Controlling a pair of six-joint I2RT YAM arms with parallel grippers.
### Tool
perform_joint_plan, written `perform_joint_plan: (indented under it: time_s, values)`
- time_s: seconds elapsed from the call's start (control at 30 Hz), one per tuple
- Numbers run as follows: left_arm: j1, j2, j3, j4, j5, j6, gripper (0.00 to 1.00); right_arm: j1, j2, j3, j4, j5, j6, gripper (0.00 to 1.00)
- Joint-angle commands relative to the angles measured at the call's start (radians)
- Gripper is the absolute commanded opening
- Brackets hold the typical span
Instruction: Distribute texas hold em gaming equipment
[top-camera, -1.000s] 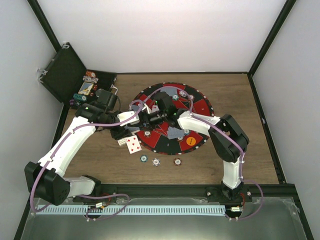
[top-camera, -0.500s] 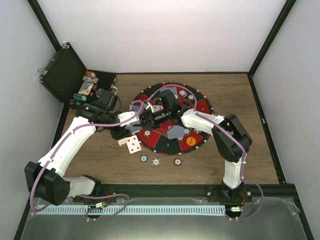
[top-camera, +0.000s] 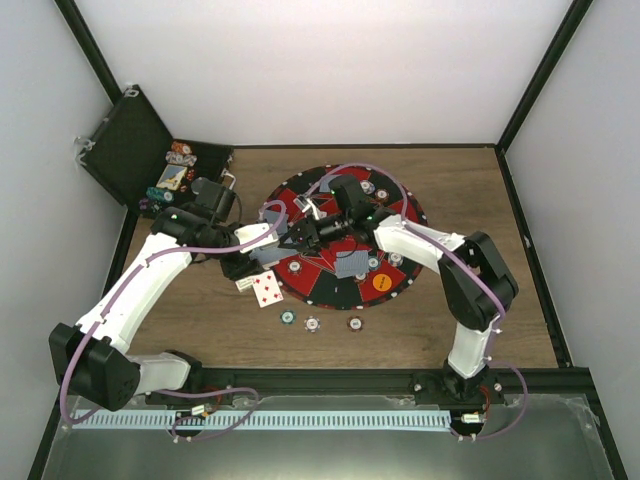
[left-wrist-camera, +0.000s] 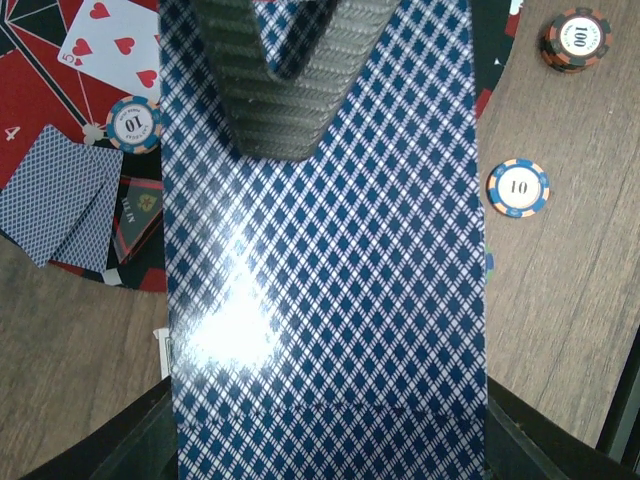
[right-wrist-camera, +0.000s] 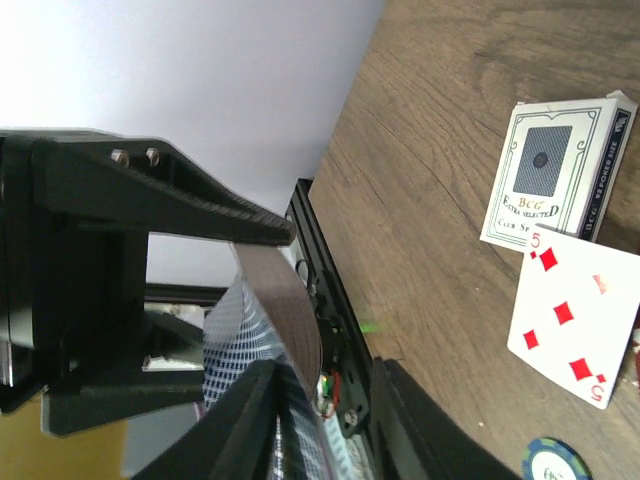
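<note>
My left gripper (left-wrist-camera: 325, 452) is shut on a deck of blue-checked playing cards (left-wrist-camera: 330, 300), held just off the mat's left rim (top-camera: 268, 252). My right gripper (top-camera: 298, 238) reaches in from the right, with one ribbed finger (left-wrist-camera: 290, 90) lying on the deck's top card. In the right wrist view the deck's edge (right-wrist-camera: 285, 300) sits between the right gripper's (right-wrist-camera: 320, 400) jaws, against one finger and with a gap to the other. A five of diamonds (top-camera: 268, 289) lies face up on the wood. Three poker chips (top-camera: 312, 323) lie in front of the mat. An orange button (top-camera: 381, 282) is on the mat.
The round red-and-black mat (top-camera: 405, 215) carries face-down cards (left-wrist-camera: 60, 200), a five of hearts (left-wrist-camera: 110, 40) and chips (left-wrist-camera: 133, 121). A card box (right-wrist-camera: 555, 175) lies by the five of diamonds. The open black case (top-camera: 125, 150) with chips stands at the back left.
My right gripper has moved slightly right at the deck's end and its jaws have narrowed around it. The left arm and the deck have stayed put.
</note>
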Motion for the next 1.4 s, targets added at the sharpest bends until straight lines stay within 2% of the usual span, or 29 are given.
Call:
perform_joint_plan:
  time_s: [0.0,0.1,0.27,0.47,0.53,0.63,0.73,0.83,0.9,0.97,1.07,1.17,1.27,1.37]
  values:
    - [-0.002,-0.017,0.027,0.002,0.034,-0.005,0.04,-0.016,-0.057,-0.026,-0.011,0.013,0.010,0.25]
    - [-0.002,-0.018,0.025,0.003,0.033,-0.005,0.04,-0.017,-0.079,-0.032,0.010,-0.002,0.029,0.15]
    - [-0.003,-0.019,0.020,0.002,0.023,-0.001,0.04,-0.035,-0.108,-0.024,-0.026,-0.004,0.017,0.06]
    - [-0.002,-0.023,0.013,0.003,0.012,0.003,0.04,-0.115,-0.151,-0.010,-0.135,0.010,-0.073,0.02]
    - [-0.002,-0.021,0.012,0.005,0.009,0.001,0.04,-0.137,-0.146,0.046,-0.257,0.093,-0.166,0.02]
    - [-0.003,-0.019,0.010,0.006,0.005,-0.004,0.04,-0.142,-0.114,0.156,-0.457,0.335,-0.311,0.01]
    - [-0.002,-0.020,0.009,0.007,0.002,-0.007,0.04,-0.140,-0.096,0.177,-0.468,0.622,-0.416,0.01]
    - [-0.003,-0.021,0.007,0.005,-0.004,-0.013,0.04,-0.124,-0.098,0.154,-0.389,0.902,-0.557,0.01]
    - [-0.002,-0.025,0.000,0.006,-0.013,-0.012,0.04,-0.086,-0.113,0.081,-0.274,1.081,-0.726,0.01]
    - [-0.002,-0.026,-0.006,0.004,-0.024,-0.013,0.04,-0.030,-0.120,0.000,-0.107,1.265,-0.914,0.01]
    - [-0.002,-0.028,-0.007,0.000,-0.030,-0.015,0.04,0.034,-0.073,-0.082,0.146,1.460,-1.167,0.01]
    - [0.000,-0.032,-0.005,-0.002,-0.033,-0.016,0.04,0.048,-0.002,-0.114,0.310,1.539,-1.343,0.01]
    - [-0.001,-0.032,-0.004,-0.003,-0.044,-0.017,0.04,0.059,0.049,-0.154,0.455,1.529,-1.456,0.01]
    - [0.000,-0.033,-0.003,-0.005,-0.057,-0.015,0.04,0.065,0.124,-0.162,0.519,1.517,-1.535,0.01]
